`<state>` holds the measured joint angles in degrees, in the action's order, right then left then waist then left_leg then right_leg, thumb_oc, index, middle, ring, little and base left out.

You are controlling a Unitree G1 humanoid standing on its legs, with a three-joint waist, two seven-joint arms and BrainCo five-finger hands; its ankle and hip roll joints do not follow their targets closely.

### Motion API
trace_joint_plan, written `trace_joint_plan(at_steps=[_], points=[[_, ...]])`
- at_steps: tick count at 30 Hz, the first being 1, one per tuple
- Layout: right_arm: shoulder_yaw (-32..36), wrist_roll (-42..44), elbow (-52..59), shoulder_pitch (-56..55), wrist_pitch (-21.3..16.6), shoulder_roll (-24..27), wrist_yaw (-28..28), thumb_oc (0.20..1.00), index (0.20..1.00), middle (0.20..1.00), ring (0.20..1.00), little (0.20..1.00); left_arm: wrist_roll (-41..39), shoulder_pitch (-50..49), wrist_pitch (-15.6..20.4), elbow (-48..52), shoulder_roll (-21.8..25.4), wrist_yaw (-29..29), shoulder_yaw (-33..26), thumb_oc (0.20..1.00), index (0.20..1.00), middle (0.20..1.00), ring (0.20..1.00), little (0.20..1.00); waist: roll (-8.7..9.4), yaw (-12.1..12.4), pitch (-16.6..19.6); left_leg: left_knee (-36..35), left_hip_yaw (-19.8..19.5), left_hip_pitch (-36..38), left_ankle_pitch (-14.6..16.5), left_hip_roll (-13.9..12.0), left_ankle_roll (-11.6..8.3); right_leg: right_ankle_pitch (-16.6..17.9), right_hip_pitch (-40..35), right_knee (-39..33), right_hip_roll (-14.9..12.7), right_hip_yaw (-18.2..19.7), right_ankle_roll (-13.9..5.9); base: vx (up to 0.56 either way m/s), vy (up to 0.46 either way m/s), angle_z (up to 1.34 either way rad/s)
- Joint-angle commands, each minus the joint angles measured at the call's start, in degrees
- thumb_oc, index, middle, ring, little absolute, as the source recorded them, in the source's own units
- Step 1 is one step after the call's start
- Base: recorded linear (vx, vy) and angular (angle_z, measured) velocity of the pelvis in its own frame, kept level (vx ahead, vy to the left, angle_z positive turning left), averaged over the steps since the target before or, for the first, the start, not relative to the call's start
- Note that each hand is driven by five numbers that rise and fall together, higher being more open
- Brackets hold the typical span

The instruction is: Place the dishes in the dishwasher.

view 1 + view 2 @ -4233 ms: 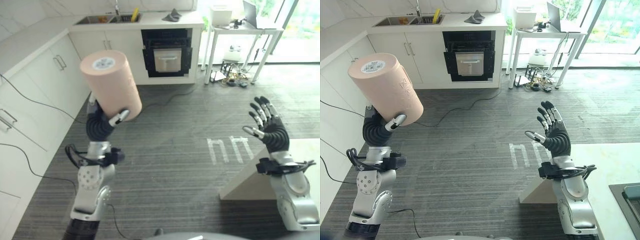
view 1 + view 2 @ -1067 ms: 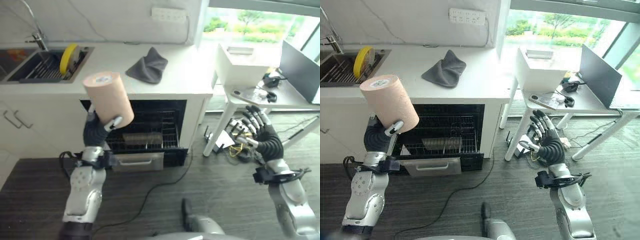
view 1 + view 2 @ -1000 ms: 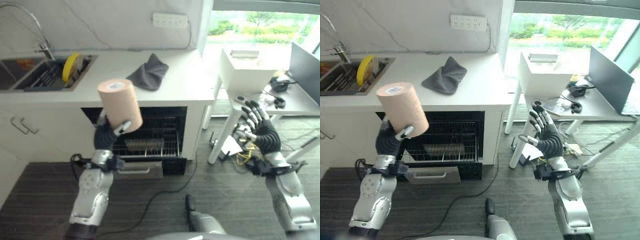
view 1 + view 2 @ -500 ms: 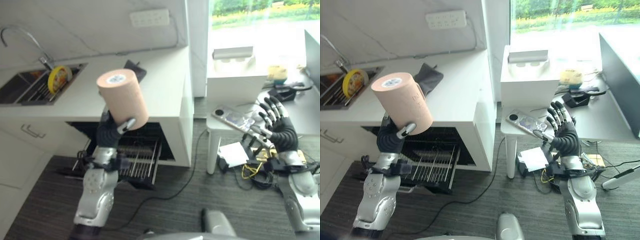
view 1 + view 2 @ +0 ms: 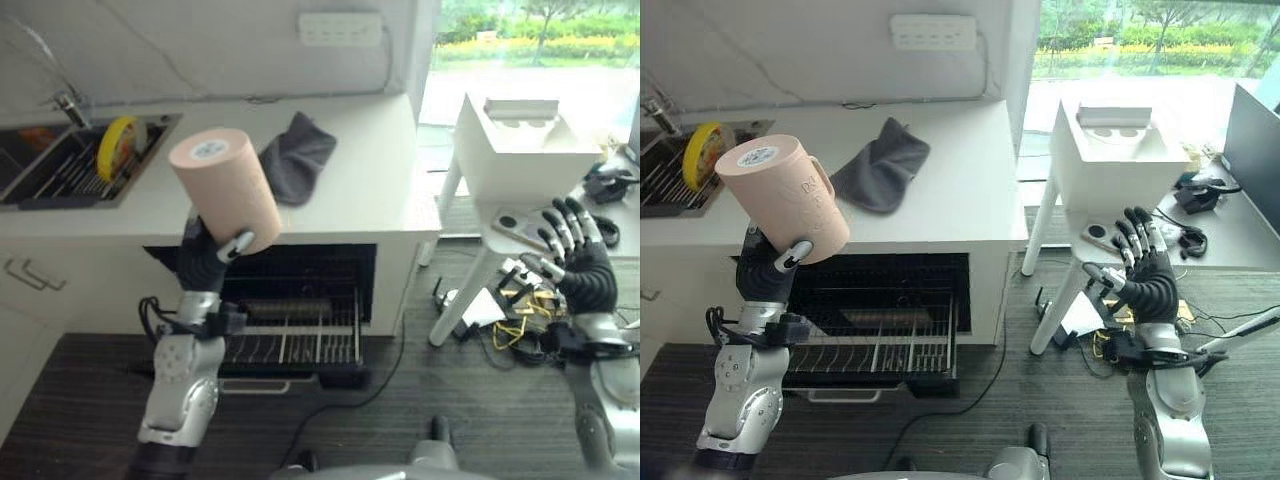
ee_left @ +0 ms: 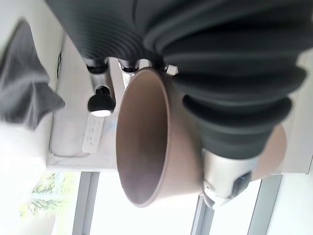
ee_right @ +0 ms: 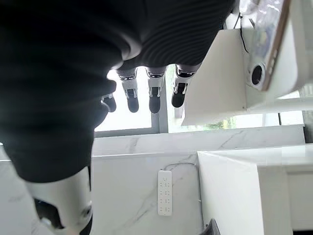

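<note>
Peach-pink, the cup (image 5: 224, 189) sits upturned in the left hand (image 5: 205, 262), whose fingers curl round it, held above the open dishwasher (image 5: 290, 325) rack. The right hand (image 5: 580, 262) hangs well apart, fingers spread, holding nothing.

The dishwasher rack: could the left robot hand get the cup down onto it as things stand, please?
Probably yes. The rack is pulled out and looks bare below the left robot hand, which holds the cup upside down over the counter edge. It would have to lower past that edge.
</note>
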<state>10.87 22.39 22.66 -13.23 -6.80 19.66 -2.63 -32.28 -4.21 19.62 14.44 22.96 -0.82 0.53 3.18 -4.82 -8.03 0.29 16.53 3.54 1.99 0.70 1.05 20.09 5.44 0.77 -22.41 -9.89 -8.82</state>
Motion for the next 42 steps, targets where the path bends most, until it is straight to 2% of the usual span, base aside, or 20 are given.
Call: trace_joint_plan(at_steps=[1, 3, 6, 14, 18, 19, 20, 21, 22, 23, 24, 27, 28, 29, 32, 33, 34, 35, 39, 42], points=[[0.1, -0.8, -0.9, 7.5, -3.3, 4.3, 0.8, 1.000, 1.000, 1.000, 1.000, 1.000, -0.4, 1.5, 1.6, 6.0, 1.3, -1.3, -4.7, 0.200, 0.200, 0.200, 0.200, 0.200, -2.37, 0.9, -0.5, -4.7, -3.8, 4.1, 2.3, -8.1, -3.92, -17.2, -5.1, 2.0, 7.4, -2.8, -2.53, -0.06, 0.241, -0.72], [-0.4, -0.1, -0.8, 6.7, -4.7, 4.9, 2.7, 1.000, 1.000, 1.000, 1.000, 1.000, 0.2, 2.4, 2.4, 5.1, 1.7, -0.6, -3.5, 0.200, 0.200, 0.200, 0.200, 0.200, -1.96, 0.4, -0.4, -4.5, -4.0, 3.4, 2.3, -6.7, -2.27, -21.7, -4.6, 6.6, 14.2, -1.0, -0.53, -0.04, 0.180, -0.29], [-1.1, -0.3, -1.1, 6.3, -6.0, 5.1, 3.8, 1.000, 1.000, 1.000, 1.000, 1.000, 2.0, 3.4, 2.8, 5.0, 1.3, 1.1, -1.6, 0.200, 0.200, 0.200, 0.200, 0.200, -1.41, 0.1, 0.1, -4.8, -4.5, 3.4, 2.6, -4.7, -1.49, -24.0, -5.6, 5.7, 18.2, -0.2, 1.91, -0.01, 0.027, 0.00], [-3.4, 0.6, -3.1, 8.6, -5.5, 4.7, 5.9, 1.000, 1.000, 1.000, 1.000, 1.000, 3.1, 3.7, 2.0, 5.1, 1.3, 3.1, -0.4, 0.200, 0.200, 0.200, 0.200, 0.200, -1.94, 0.4, 2.4, -5.3, -5.0, 4.1, 2.0, -3.4, -2.22, -21.0, -11.0, -5.6, 20.2, 0.9, 3.60, 0.04, -0.165, 0.06], [-3.2, 0.6, -3.2, 8.4, -4.7, 5.0, 4.0, 1.000, 1.000, 1.000, 1.000, 1.000, 2.4, 3.7, 1.9, 5.3, 1.4, 3.6, -0.9, 0.200, 0.200, 0.200, 0.200, 0.200, -2.02, 0.1, 2.1, 2.2, -2.7, 1.5, 1.9, -3.8, -4.01, -21.3, -11.3, -5.8, 20.0, 1.1, 4.43, -0.01, -0.152, -0.01], [-2.5, 0.3, -3.6, 8.6, -5.2, 6.1, 4.1, 1.000, 1.000, 1.000, 1.000, 1.000, 1.6, 3.4, 2.1, 6.2, 0.9, 3.0, -1.0, 0.200, 0.200, 0.200, 0.200, 0.200, -1.34, 0.5, 0.9, 16.3, -3.9, -5.9, -0.2, -5.2, -6.34, -21.0, -11.1, -5.8, 19.1, 1.0, 5.54, -0.11, -0.122, 0.05], [-2.1, -0.4, -4.8, 10.2, -5.2, 6.9, 4.6, 1.000, 1.000, 1.000, 1.000, 1.000, 1.4, 3.4, 2.0, 6.2, 0.1, 2.8, -0.8, 0.200, 0.200, 0.200, 0.200, 0.200, -1.35, 0.8, 0.1, 20.9, -6.3, -9.5, -1.4, -7.1, -7.27, -20.7, -11.1, -5.8, 18.6, 1.2, 5.99, -0.09, -0.028, 0.37], [-2.1, -0.2, -5.4, 11.2, -5.0, 7.1, 4.6, 1.000, 1.000, 1.000, 1.000, 1.000, 1.2, 3.4, 2.2, 5.9, -0.1, 2.7, -0.6, 0.200, 0.200, 0.200, 0.200, 0.200, -1.55, 0.6, 0.0, 18.2, -6.2, -8.8, -1.1, -8.8, -7.10, -20.8, -11.1, -5.8, 18.5, 1.2, 5.83, 0.08, 0.400, 0.14], [-1.3, 0.2, -5.3, 11.8, -4.7, 7.2, 3.5, 1.000, 1.000, 1.000, 1.000, 1.000, 0.4, 2.3, 3.4, 5.7, -0.4, 1.8, -0.8, 0.200, 0.200, 0.200, 0.200, 0.200, -2.56, -0.1, 0.4, 5.7, -4.5, -3.9, -3.3, -13.4, -7.43, -21.4, -11.6, -5.8, 17.9, 1.5, 4.89, 0.19, 0.564, -0.13], [-0.6, 0.4, -4.9, 10.8, -5.0, 7.2, 2.5, 1.000, 1.000, 1.000, 1.000, 1.000, 0.0, 1.7, 4.2, 5.5, -0.4, 1.5, -0.9, 0.200, 0.200, 0.200, 0.200, 0.200, -3.12, -0.7, 0.7, -0.5, -3.2, -1.4, -6.1, -15.3, -8.08, -21.8, -12.0, -5.8, 17.4, 1.5, 4.45, 0.32, 0.927, -0.68], [0.7, 0.9, -4.2, 8.9, -5.9, 8.0, 1.5, 1.000, 1.000, 1.000, 1.000, 1.000, -0.7, 1.6, 6.2, 3.9, -0.5, 1.3, -0.1, 0.200, 0.200, 0.200, 0.200, 0.200, -4.14, -1.8, 1.1, -5.3, -3.2, -1.5, -10.0, -19.3, -10.18, -22.5, -12.6, -5.8, 16.1, 1.2, 3.59, 0.26, 0.771, -0.37], [1.7, 1.7, -4.7, 10.2, -5.0, 9.9, 1.6, 1.000, 1.000, 1.000, 1.000, 1.000, -1.7, 1.5, 8.0, 3.2, -0.9, 0.5, 0.0, 0.200, 0.200, 0.200, 0.200, 0.200, -4.66, -1.9, 1.1, -5.3, -5.5, -1.5, -8.6, -19.9, -10.98, -22.3, -12.8, -5.8, 13.2, 1.7, 2.09, 0.19, 0.635, -0.07], [2.0, 1.9, -4.6, 10.8, -4.3, 10.3, 1.7, 1.000, 1.000, 1.000, 1.000, 1.000, -2.2, 1.6, 8.1, 3.2, -0.9, 0.3, -0.5, 0.200, 0.200, 0.200, 0.200, 0.200, -4.72, -2.0, 1.1, -5.3, -3.9, -0.9, -7.6, -19.3, -10.98, -21.9, -13.0, -5.8, 11.9, 1.4, 0.99, 0.25, 0.991, -0.28], [3.4, 1.6, -3.8, 10.2, -2.9, 9.8, 2.0, 1.000, 1.000, 1.000, 1.000, 1.000, -3.7, 2.9, 6.1, 3.6, -0.3, 0.5, -1.4, 0.200, 0.200, 0.200, 0.200, 0.200, -4.34, -1.5, 1.1, -5.3, -2.2, -0.3, -5.8, -17.0, -10.66, -19.6, -13.2, -5.6, 6.9, -0.9, -3.46, 0.21, 0.922, -0.06], [3.1, 1.5, -2.2, 8.4, -3.4, 6.1, 3.3, 1.000, 1.000, 1.000, 1.000, 1.000, -1.4, 6.1, 3.5, 4.5, -0.6, -0.5, -1.0, 0.200, 0.200, 0.200, 0.200, 0.200, -2.66, -0.3, 0.8, -5.3, -5.1, 0.1, -2.7, -11.6, -7.65, -14.3, -9.8, -0.5, 1.7, -3.8, -3.57, 0.22, 0.796, 0.41], [1.1, 0.2, -2.6, 8.9, -3.0, 4.3, 4.0, 1.000, 1.000, 1.000, 1.000, 1.000, -1.1, 6.0, 1.7, 5.1, 0.1, -0.6, -2.3, 0.200, 0.200, 0.200, 0.200, 0.200, -2.23, 1.3, 1.0, -5.3, -4.5, 0.9, -1.0, -9.6, -5.24, -15.4, -8.8, 2.2, 3.2, -6.0, -3.00, 0.24, 0.525, 0.31], [0.8, 0.3, -2.7, 8.7, -2.9, 4.6, 4.6, 1.000, 1.000, 1.000, 1.000, 1.000, -1.9, 6.3, 1.5, 5.0, 1.2, -0.4, -1.9, 0.200, 0.200, 0.200, 0.200, 0.200, -2.03, 0.6, 1.0, -5.3, -6.0, 0.6, -0.5, -8.8, -4.55, -18.0, -8.0, -0.3, 8.2, -2.2, -2.18, 0.25, 0.326, -0.41], [0.7, 0.1, -2.5, 8.7, -2.5, 4.7, 4.9, 1.000, 1.000, 1.000, 1.000, 1.000, -1.1, 6.9, 1.4, 5.1, 1.1, 0.3, -1.1, 0.200, 0.200, 0.200, 0.200, 0.200, -1.25, 0.3, 1.0, -5.3, -6.7, 0.3, -0.1, -7.9, -4.22, -16.6, -7.6, -4.3, 10.6, -1.3, -1.90, 0.14, -0.001, -0.26], [-0.9, 0.8, -4.8, 10.9, -2.9, 5.5, 6.4, 1.000, 1.000, 1.000, 1.000, 1.000, 0.2, 7.7, 2.1, 5.2, 1.3, 1.8, 0.5, 0.200, 0.200, 0.200, 0.200, 0.200, -0.62, 1.1, 0.8, -5.3, -7.5, 0.3, 0.2, -8.0, -3.92, -16.4, -7.3, -5.8, 12.1, -0.2, -1.45, 0.03, -0.269, 0.37], [-1.3, 0.9, -5.3, 11.4, -1.9, 6.1, 5.4, 1.000, 1.000, 1.000, 1.000, 1.000, 2.3, 7.4, 1.5, 5.2, 1.3, 3.4, 0.4, 0.200, 0.200, 0.200, 0.200, 0.200, -1.03, 1.4, 1.8, -5.3, -6.2, 0.8, -0.3, -9.8, -4.88, -18.6, -8.7, -5.8, 13.2, -0.8, -0.21, 0.03, -0.183, 0.09]])
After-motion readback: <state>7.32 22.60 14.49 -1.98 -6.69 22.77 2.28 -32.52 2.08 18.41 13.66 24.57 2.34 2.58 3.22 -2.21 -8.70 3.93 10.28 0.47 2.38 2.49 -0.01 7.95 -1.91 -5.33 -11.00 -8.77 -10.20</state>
